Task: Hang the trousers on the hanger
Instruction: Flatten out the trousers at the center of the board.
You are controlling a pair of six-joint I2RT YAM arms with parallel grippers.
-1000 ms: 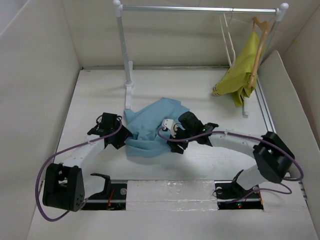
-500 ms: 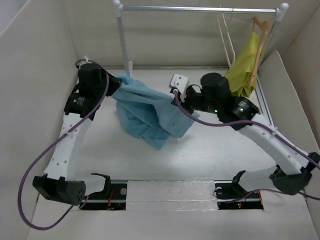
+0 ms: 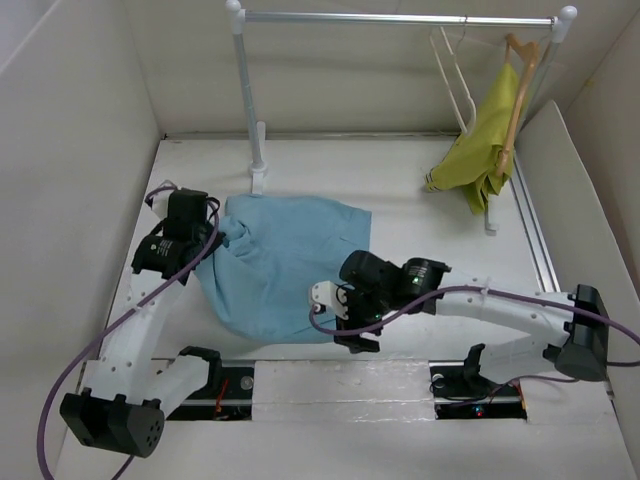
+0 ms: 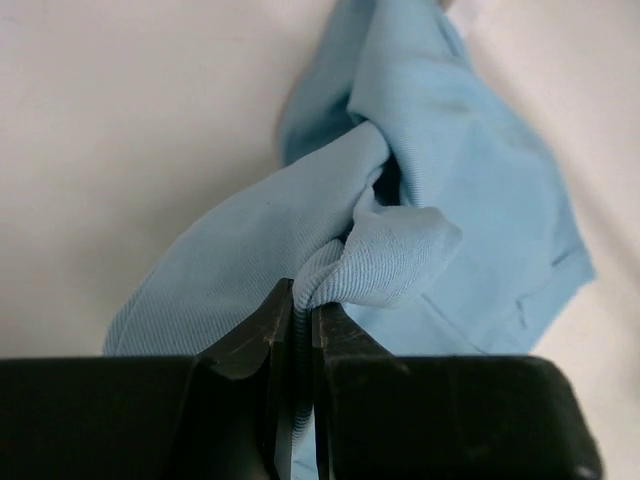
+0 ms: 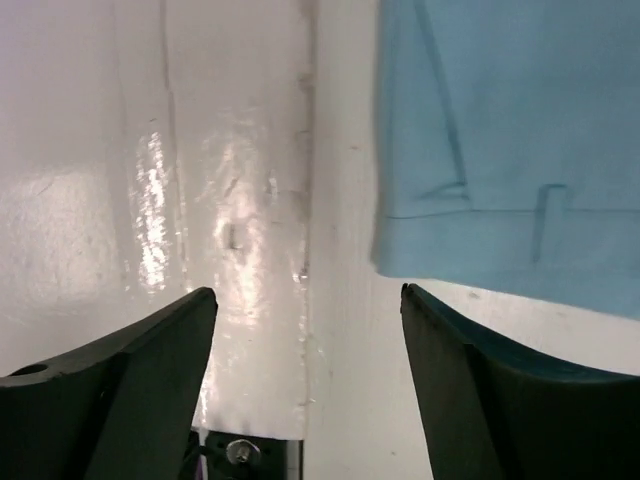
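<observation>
Left claw point(image 4: 300, 300) pressed together, pinching bunched corner of trousers point(image 3: 280, 265), mid-left of top view. Right claw point(image 5: 305, 295) spread, empty — hovers just off trousers' near edge, lower centre. Cloth lies spread flat between claws; long axis hard to tell. Hanger point(image 3: 455, 85) on rail point(image 3: 400, 18), upper right, well apart — right arm nearer. Table point(image 3: 420, 200) between gives room; yellow garment point(image 3: 485, 135) hangs just beside hanger, crowding it.
</observation>
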